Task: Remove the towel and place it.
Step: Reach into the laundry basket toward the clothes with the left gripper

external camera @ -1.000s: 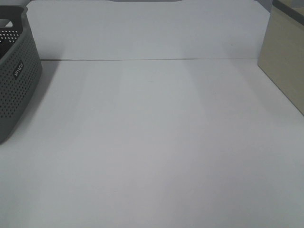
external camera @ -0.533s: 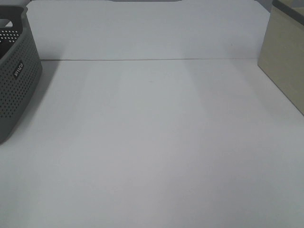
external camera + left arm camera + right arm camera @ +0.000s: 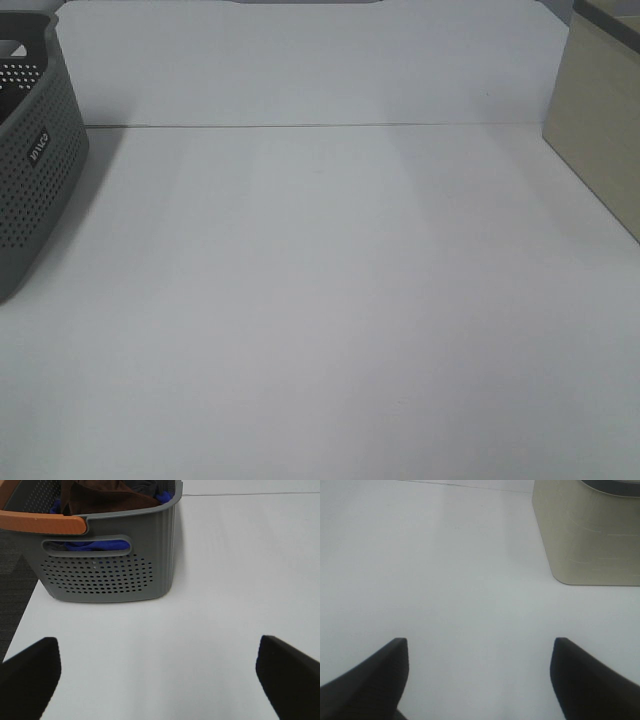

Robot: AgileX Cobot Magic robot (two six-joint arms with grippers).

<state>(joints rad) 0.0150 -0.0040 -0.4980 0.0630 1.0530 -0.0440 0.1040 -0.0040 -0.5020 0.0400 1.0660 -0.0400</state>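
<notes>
Brown cloth towel lies crumpled inside the perforated grey plastic basket; both arms' jaws gape, empty.

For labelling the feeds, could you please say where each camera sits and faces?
Exterior high: mounted high, looking down on the table, grey basket left, beige box right; no arm shows.
Left wrist: on left arm, facing the basket holding the towel; open left gripper shows.
Right wrist: on right arm, facing the box; open right gripper shows.
Shared: basket in exterior and left wrist.
</notes>
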